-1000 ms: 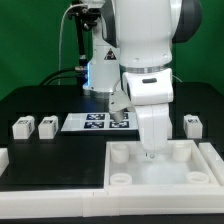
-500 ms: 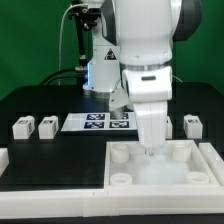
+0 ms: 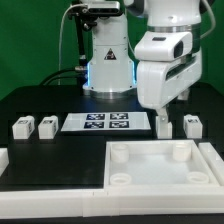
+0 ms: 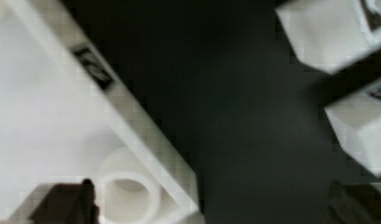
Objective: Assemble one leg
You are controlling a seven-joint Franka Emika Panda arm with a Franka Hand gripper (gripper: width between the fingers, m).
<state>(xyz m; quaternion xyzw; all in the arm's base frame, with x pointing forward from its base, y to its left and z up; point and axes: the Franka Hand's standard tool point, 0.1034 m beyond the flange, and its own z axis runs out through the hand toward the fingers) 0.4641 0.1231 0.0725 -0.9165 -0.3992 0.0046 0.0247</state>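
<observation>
1. holding the jaws wide apart and gripping nothing; showing the two dark fingers at opposite edges of the wrist view, with part of a white tray-like piece and bare black worktop between them.
2. hanging over the worktop in the exterior view, between the marker board and the nearest leg; not managing to tell how high above the surface.
3. finding that nearest leg resting on the worktop toward the exterior view's right, just beside the jaws and apart from them, with its tagged face turned to the camera.
4. seeing a second leg and a third leg lying side by side well apart from the jaws, past the marker board on the exterior view's left.
5. noting the large white tray-like piece lying nearer the camera than the jaws, with round sockets at its corners; catching its edge and one socket close to one finger in the wrist view.
6. making out two blurred white blocks across the dark strip in the wrist view, too soft to identify.
7. tracing the white arm upward from the jaws.
</observation>
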